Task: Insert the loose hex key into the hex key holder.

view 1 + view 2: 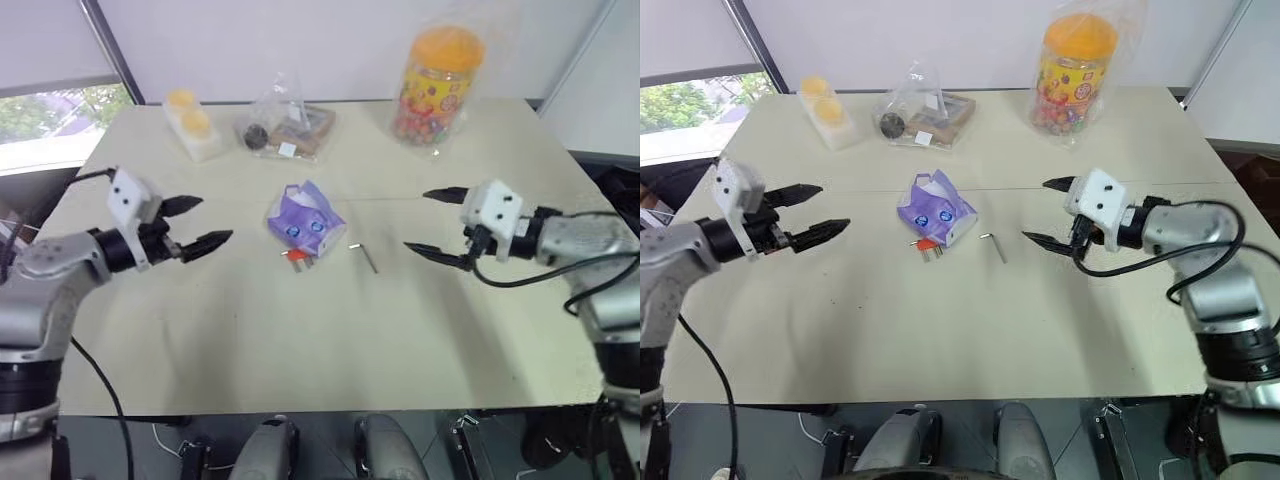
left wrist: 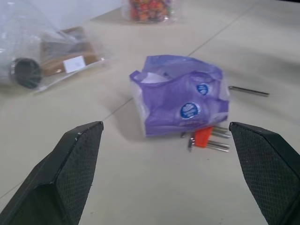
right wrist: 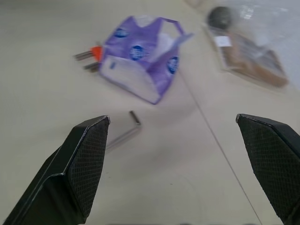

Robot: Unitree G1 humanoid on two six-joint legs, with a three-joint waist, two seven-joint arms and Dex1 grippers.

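One loose hex key [image 1: 364, 256] lay on the beige table [image 1: 300, 340], just right of one purple packet [image 1: 305, 222]. One hex key holder [image 1: 296, 257] sat at the packet's near edge. Two grippers, left [image 1: 199, 222] and right [image 1: 437, 224], hovered wide and empty. A window [image 1: 50, 110] stood far left.

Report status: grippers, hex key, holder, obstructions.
Left gripper open, right gripper open, both above the table, holding nothing. Loose hex key flat on table. Hex key holder against purple packet, which crowds it.
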